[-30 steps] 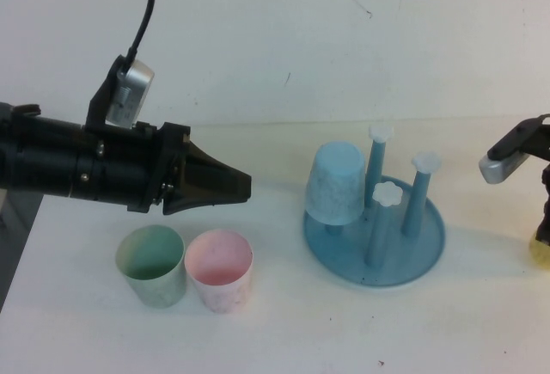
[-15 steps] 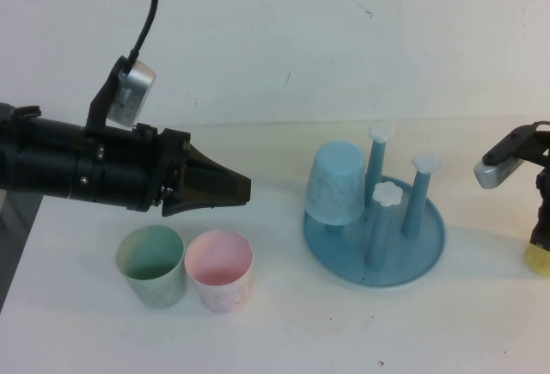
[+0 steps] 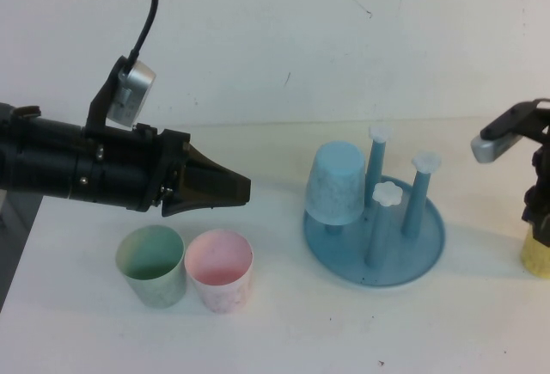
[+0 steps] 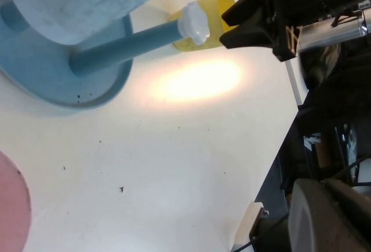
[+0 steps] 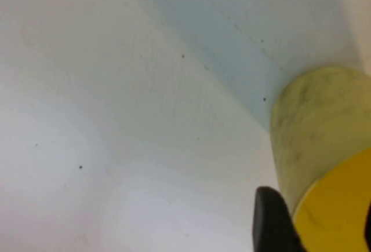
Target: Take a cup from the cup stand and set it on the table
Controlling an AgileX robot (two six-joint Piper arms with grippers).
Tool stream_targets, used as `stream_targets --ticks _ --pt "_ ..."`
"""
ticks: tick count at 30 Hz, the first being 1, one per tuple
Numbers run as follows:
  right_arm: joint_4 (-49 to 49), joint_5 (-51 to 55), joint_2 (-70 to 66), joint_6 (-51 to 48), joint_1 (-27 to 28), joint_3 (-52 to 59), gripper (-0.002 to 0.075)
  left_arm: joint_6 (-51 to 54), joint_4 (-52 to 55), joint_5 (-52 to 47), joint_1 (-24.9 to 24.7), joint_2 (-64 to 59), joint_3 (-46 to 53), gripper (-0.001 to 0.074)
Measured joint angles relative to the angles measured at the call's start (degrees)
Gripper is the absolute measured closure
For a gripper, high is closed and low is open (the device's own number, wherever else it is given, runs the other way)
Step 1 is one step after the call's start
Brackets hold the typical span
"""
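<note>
The pale yellow cup (image 3: 536, 255) stands mouth up on the white table (image 3: 344, 331) at the far right, apart from the blue cup stand (image 3: 412, 262). My right gripper (image 3: 541, 215) hangs just above its rim. In the right wrist view only the cup's near rim lies between the spread fingers (image 5: 271, 220) of the open gripper (image 5: 322, 223). The left wrist view shows the cup (image 4: 203, 23) under that gripper (image 4: 229, 29). My left gripper (image 3: 245, 187) is shut and empty, hovering left of the stand.
A light blue cup (image 3: 335, 183) sits upside down on one peg of the stand; other pegs (image 3: 421, 189) are bare. A green cup (image 3: 152, 264) and a pink cup (image 3: 220, 268) stand side by side at the front left. The table's right edge is close to the yellow cup.
My right gripper has risen a little and more of the yellow cup shows below it, standing on the table. The left arm has not moved.
</note>
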State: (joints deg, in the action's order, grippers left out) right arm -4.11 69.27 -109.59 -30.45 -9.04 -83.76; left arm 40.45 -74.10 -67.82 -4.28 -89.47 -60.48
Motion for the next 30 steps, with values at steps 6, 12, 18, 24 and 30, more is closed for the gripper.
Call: stream_targets --ticks 6,12,18,24,30 --pt "2.5 0.0 6.9 0.4 0.0 -0.4 0.0398 0.7 0.0 0.0 0.0 0.0 0.0 0.0736" --pt "4.6 0.6 16.7 1.2 0.0 -0.4 0.0398 1.5 0.1 0.0 0.0 0.1 0.0 0.0736" --pt "13.9 1.2 28.8 -3.3 0.0 2.5 0.0447 1.1 8.0 0.0 0.0 3.4 0.5 0.0737" --pt "25.4 -5.1 44.9 -9.0 0.0 11.7 0.0649 -2.2 18.0 9.2 0.0 16.6 3.8 0.0737" --pt "39.5 -18.1 59.6 -21.6 0.0 25.4 0.0721 -3.2 23.2 21.1 0.0 33.0 9.0 0.0736"
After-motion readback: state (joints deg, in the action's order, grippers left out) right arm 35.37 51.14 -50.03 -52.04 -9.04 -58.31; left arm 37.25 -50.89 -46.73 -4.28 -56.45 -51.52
